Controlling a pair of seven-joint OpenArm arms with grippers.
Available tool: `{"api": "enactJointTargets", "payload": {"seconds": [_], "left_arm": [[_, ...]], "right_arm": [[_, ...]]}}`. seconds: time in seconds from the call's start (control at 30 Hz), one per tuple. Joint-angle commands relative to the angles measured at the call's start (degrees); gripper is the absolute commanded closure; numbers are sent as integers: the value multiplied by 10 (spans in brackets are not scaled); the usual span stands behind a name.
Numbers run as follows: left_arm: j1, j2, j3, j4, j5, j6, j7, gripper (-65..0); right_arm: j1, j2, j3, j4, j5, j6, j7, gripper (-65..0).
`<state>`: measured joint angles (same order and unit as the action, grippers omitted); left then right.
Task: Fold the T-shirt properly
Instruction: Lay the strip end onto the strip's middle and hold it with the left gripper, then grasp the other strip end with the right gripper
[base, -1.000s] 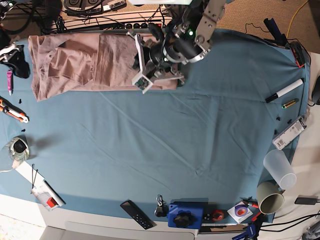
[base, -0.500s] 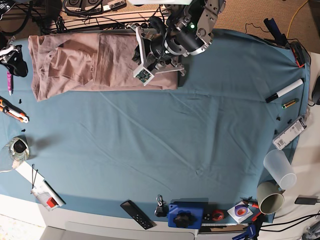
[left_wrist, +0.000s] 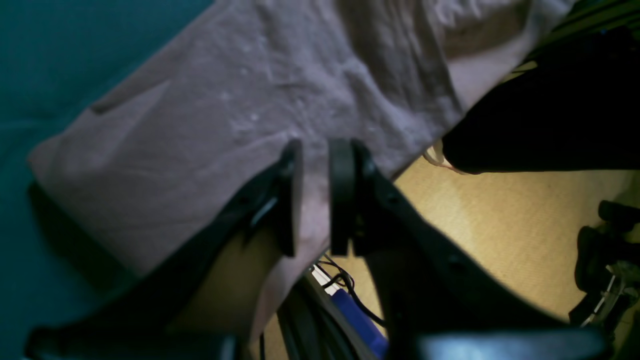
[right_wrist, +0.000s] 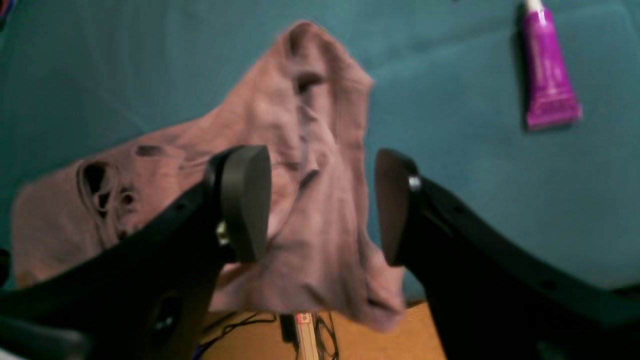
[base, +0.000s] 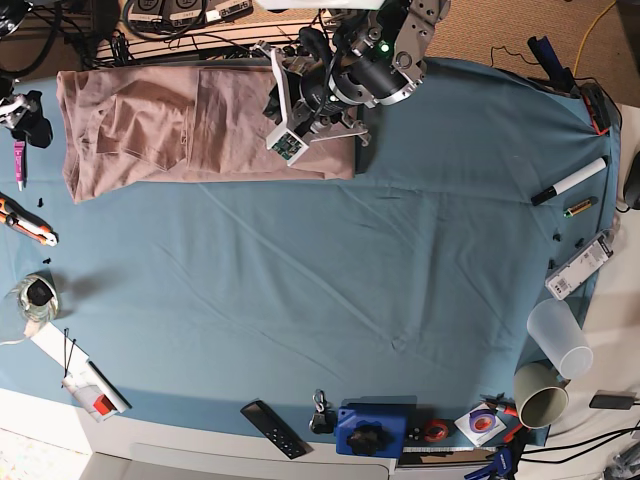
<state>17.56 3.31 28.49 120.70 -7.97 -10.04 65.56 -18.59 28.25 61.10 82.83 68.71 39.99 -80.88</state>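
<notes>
Right fingers (right_wrist: 320, 205) just neared T-shirt (base: 240, 120), upper left, spread empty, likely for regrasp; left fingers (left_wrist: 315, 195) slightly parted, empty.

I'd call this a lab or workshop: round my cloth-covered table (base: 300, 300) I see loose cables (base: 585, 445), a marker (base: 570, 181), tools (base: 27, 222) and a second robot arm (base: 375, 65).
</notes>
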Motion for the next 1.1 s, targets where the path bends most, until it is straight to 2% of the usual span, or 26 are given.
{"api": "enactJointTargets", "payload": {"seconds": [0.0, 0.13, 0.27, 0.53, 0.9, 1.0, 1.07], "left_arm": [[-1, 7, 2, 11, -6, -3, -13, -84], [-1, 7, 2, 11, -6, -3, -17, -84], [-2, 8, 2, 11, -6, -3, -26, -84], [-3, 8, 2, 11, -6, -3, -26, -84], [-3, 8, 2, 11, -6, -3, -31, -84], [-3, 8, 2, 11, -6, -3, -31, -84], [-3, 8, 2, 11, -6, -3, -31, -84]], "right_arm": [[6, 22, -1, -19, 11, 0, 9, -330], [27, 52, -37, -120, 18, 0, 9, -330], [48, 76, -105, -200, 99, 0, 9, -330], [69, 75, -232, -263, 108, 0, 9, -330], [43, 41, -248, -263, 111, 0, 9, -330], [40, 40, -248, -263, 56, 0, 9, -330], [40, 42, -248, -263, 47, 0, 9, -330]]}}
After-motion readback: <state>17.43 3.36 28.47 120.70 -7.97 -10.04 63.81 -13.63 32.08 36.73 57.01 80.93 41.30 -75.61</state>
